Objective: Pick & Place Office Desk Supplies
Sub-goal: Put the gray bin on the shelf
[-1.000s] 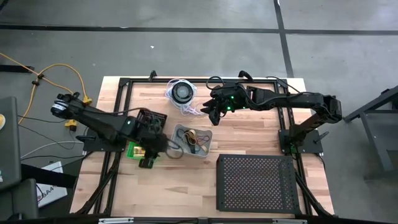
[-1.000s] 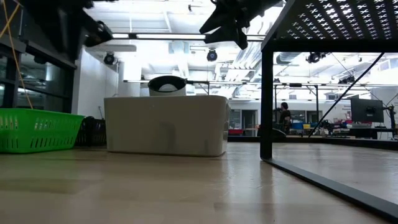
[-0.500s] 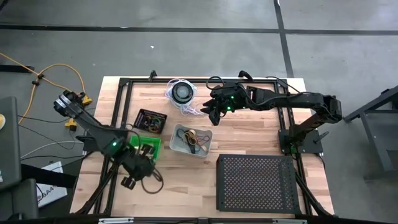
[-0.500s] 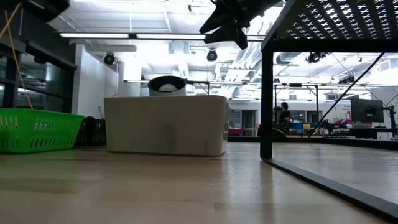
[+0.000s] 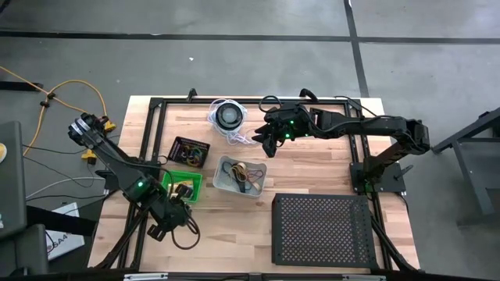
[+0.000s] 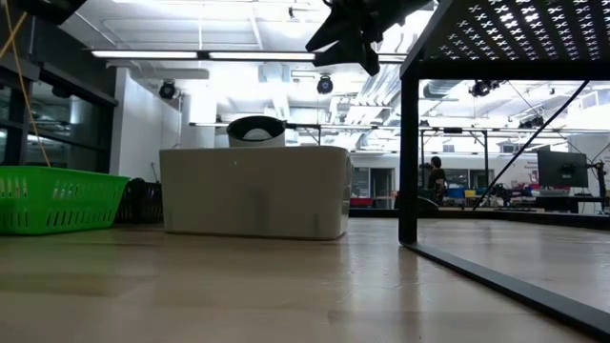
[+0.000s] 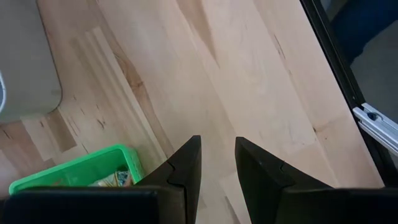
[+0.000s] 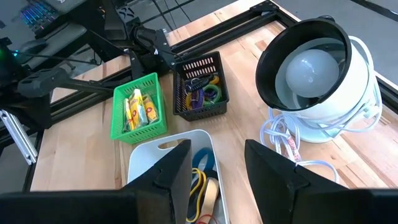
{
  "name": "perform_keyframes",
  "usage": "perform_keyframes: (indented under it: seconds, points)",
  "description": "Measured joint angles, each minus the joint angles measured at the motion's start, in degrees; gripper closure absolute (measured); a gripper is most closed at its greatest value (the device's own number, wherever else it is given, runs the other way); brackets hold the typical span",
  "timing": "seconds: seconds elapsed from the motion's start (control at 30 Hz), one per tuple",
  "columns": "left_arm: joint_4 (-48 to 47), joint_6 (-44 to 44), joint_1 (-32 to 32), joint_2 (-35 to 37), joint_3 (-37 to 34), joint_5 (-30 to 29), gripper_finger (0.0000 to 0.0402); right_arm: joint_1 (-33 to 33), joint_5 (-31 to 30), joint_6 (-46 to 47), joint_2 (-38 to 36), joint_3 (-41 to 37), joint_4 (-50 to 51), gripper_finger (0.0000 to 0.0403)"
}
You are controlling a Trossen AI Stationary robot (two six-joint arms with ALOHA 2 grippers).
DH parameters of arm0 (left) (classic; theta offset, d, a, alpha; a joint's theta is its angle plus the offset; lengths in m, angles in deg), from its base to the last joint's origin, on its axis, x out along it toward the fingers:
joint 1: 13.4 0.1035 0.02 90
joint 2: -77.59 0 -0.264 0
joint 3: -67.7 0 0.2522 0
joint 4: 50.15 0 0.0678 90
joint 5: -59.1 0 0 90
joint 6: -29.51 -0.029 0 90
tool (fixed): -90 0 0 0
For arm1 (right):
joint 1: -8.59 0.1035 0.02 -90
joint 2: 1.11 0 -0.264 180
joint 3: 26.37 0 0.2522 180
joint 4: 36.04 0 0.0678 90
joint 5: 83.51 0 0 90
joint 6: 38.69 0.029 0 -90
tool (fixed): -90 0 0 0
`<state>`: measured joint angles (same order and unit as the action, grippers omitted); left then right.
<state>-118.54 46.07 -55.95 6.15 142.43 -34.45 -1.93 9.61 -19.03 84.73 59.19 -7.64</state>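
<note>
My left gripper [image 7: 217, 146] hangs open over bare wood near the table's front left, with nothing between its fingers; in the high view, my left gripper [image 5: 158, 229] is nearer the front edge than the green basket [image 5: 181, 185]. That basket holds yellow packets [image 8: 138, 107]. A small black basket [image 8: 200, 88] holds coloured clips and rings. Rubber bands [image 5: 248, 175] lie in a pale bin [image 5: 231, 179]. My right gripper [image 8: 217, 152] stands open in the air behind that bin, empty.
A round black-rimmed lamp with a white coiled cord [image 5: 228, 115] stands at the far middle. A large black perforated tray [image 5: 322, 230] fills the near right. A black frame [image 5: 156, 104] runs along the table's edges. Bare wood [image 7: 249, 81] lies under my left gripper.
My left gripper has swung away from the green basket toward the table's near left corner, rolling a little as it went, with nothing between its fingers. Most of the move came early, and it has nearly stopped since. My right gripper has kept still.
</note>
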Motion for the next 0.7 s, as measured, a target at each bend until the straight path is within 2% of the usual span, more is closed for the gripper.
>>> perform_keyframes:
  seconds: [0.7]
  points:
    - [0.00, -0.02, 0.02, 0.00, 0.00, 0.09, 0.0309, 0.02, 0.01, 0.00, 0.00, -0.01, -0.47, 0.0266]
